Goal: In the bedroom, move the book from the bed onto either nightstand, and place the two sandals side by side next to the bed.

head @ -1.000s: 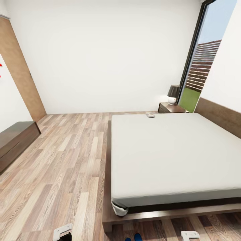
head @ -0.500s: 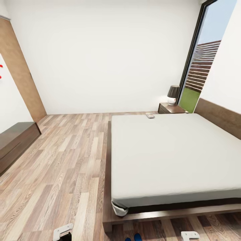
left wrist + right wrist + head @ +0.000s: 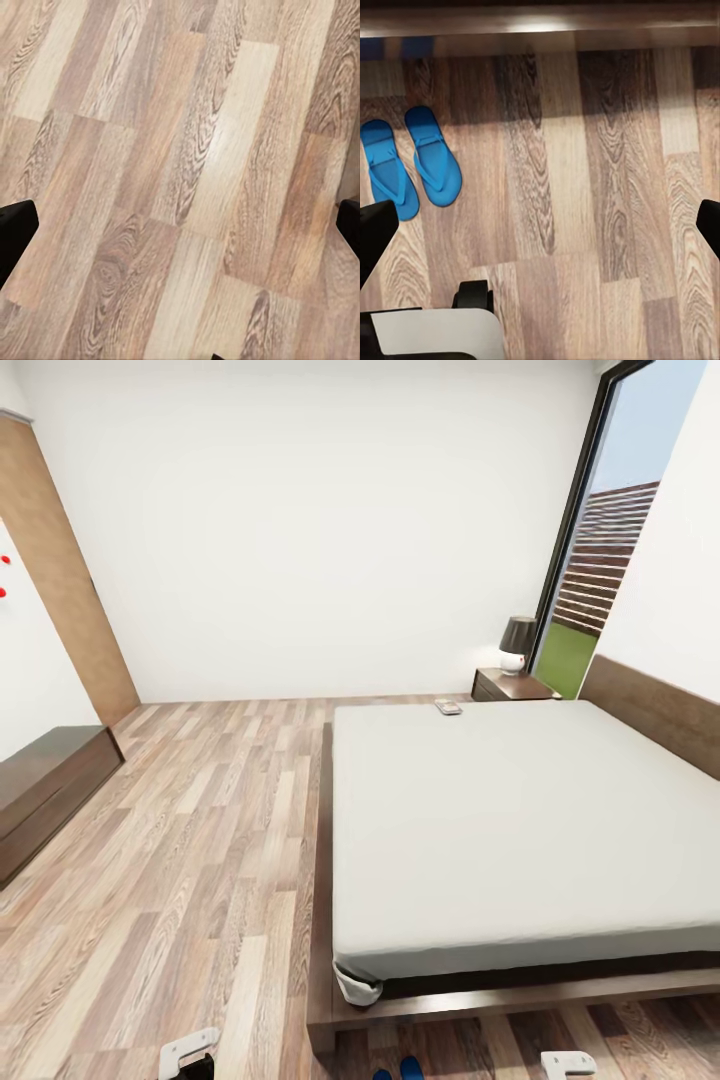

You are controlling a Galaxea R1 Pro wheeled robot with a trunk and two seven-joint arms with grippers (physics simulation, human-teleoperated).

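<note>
The bed (image 3: 520, 820), with an off-white mattress on a dark wooden frame, takes up the right of the head view. The book (image 3: 448, 706) lies small and pale on its far corner, close to the nightstand (image 3: 508, 685). Two blue sandals (image 3: 431, 154) (image 3: 388, 169) lie side by side on the floor beside the bed frame (image 3: 540, 19); their tips (image 3: 400, 1071) peek in at the head view's lower edge. My right gripper (image 3: 540, 229) is open above bare floor beside the sandals. My left gripper (image 3: 180, 225) is open over floor planks.
A lamp (image 3: 517, 643) stands on the nightstand beside the tall window (image 3: 620, 550). A long low dark cabinet (image 3: 45, 785) and a brown door (image 3: 60, 570) line the left wall. Wide plank floor (image 3: 200, 840) stretches left of the bed. My white base (image 3: 435, 334) shows near the sandals.
The whole head picture has slid down by a few pixels, so the camera moved slightly. The bed, book and sandals lie as before.
</note>
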